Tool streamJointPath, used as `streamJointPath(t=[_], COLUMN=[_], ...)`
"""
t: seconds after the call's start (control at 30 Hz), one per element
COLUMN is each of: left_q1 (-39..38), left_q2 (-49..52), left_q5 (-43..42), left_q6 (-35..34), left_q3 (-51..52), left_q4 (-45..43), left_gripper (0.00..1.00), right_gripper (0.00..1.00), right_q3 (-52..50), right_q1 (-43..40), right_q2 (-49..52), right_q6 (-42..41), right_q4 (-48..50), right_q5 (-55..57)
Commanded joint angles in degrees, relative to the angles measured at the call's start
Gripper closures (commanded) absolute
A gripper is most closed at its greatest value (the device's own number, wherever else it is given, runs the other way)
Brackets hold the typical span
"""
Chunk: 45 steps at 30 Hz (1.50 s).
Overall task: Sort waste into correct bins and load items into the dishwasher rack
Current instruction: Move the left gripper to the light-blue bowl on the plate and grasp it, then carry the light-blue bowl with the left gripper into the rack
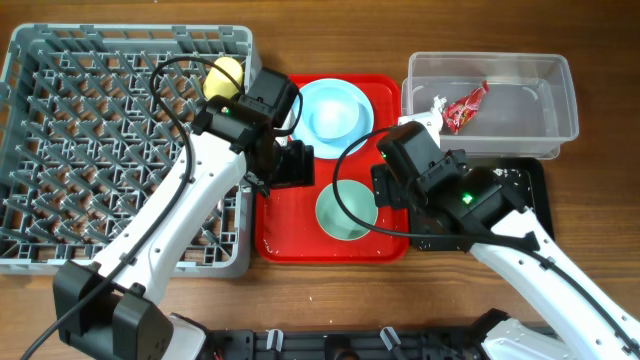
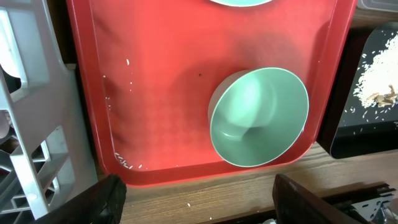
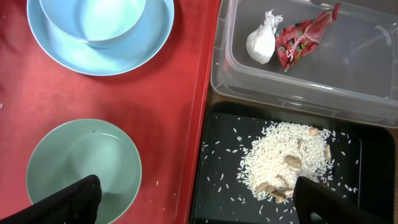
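At upper right, the clear tub holds the red wrapper and tissue wad. Just below it, the black tray carries the rice scraps. The red tray at centre bears the light blue plate and green bowl. The yellow object sits in the rack at its top edge. The left gripper and right gripper are both spread, pinching nothing.

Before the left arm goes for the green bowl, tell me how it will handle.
The green bowl looks like glossy plastic: probably rigid and light, but slippery under a rim pinch. It sits upright and empty on the red tray, so a push would likely slide it rather than tip it. The tray's raised lip nearby may stop it.
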<state>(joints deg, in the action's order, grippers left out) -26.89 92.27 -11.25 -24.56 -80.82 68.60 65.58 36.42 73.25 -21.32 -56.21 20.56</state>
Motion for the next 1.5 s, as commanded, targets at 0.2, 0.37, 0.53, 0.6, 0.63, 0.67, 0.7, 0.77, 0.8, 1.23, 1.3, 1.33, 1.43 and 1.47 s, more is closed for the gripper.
streamJointPath(t=[0.2, 0.37, 0.53, 0.6, 0.63, 0.67, 0.7, 0.77, 0.8, 1.23, 1.3, 1.33, 1.43, 1.47], left_q1=[0.52, 0.52, 0.46, 0.2, -0.07, -0.48, -1.03, -2.12, -2.91, -7.08, -7.39, -7.41, -7.5, -7.8], left_q2=[0.37, 0.37, 0.37, 0.37, 0.37, 0.37, 0.37, 0.37, 0.39, 11.69, 15.3, 17.2, 21.38, 22.47], left_q5=[0.85, 0.85, 0.85, 0.87, 0.87, 0.9, 0.98, 2.4, 3.32, 11.8, 11.8, 11.78, 11.78, 11.78], left_q6=[-4.66, -6.43, -7.48, -7.48, -7.45, -7.45, -7.45, -7.45, -7.45, 2.01, 2.32, 2.27, 1.81, 1.66], left_q3=[0.31, 0.31, 0.31, 0.31, 0.31, 0.31, 0.31, 0.31, 0.31, 0.24, 0.24, 0.24, 0.24, 0.24], left_q4=[-0.52, -3.67, -5.95, -7.08, -7.63, -8.13, -8.63, -9.49, -10.69, -46.66, -48.92, -49.83, -51.3, -52.04], left_gripper=[0.23, 0.23, 0.23, 0.22, 0.22, 0.22, 0.22, 0.26, 0.35, 0.6, 0.59, 0.6, 0.64, 0.65], right_gripper=[0.0, 0.0, 0.01, 0.0, 0.0, 0.0, 0.0, 0.0, 0.0, 0.0, 0.0, 0.0, 0.0, 0.0], right_q3=[0.61, 0.5, 0.5, 0.5, 0.5, 0.5, 0.52, 0.5, 0.5, 0.5, 0.5, 0.5, 0.5, 0.5], right_q1=[-0.13, -3.98, -28.81, -38.45, -41.62, -44.83, -46.71, -47.21, -47.21, -47.21, -47.21, -47.21, -47.21, -47.21], right_q2=[0.44, -2.12, -6.23, -7.28, -7.65, -8.02, -8.24, -8.09, -7.96, -7.85, -7.85, -7.85, -7.85, -7.85], right_q6=[0.28, 0.31, 0.31, 0.26, 0.28, 0.31, 0.31, 0.31, 0.28, 0.28, 0.31, 0.31, 0.31, 0.28], right_q4=[0.07, 0.09, 0.09, 0.09, 0.04, 0.04, 0.04, 0.04, 0.02, 0.04, 0.02, 0.04, 0.04, 0.04], right_q5=[-0.15, -0.17, -0.15, -0.15, -0.15, -0.15, -0.15, -0.15, -0.15, -0.15, -0.15, -0.15, -0.15, -0.15])
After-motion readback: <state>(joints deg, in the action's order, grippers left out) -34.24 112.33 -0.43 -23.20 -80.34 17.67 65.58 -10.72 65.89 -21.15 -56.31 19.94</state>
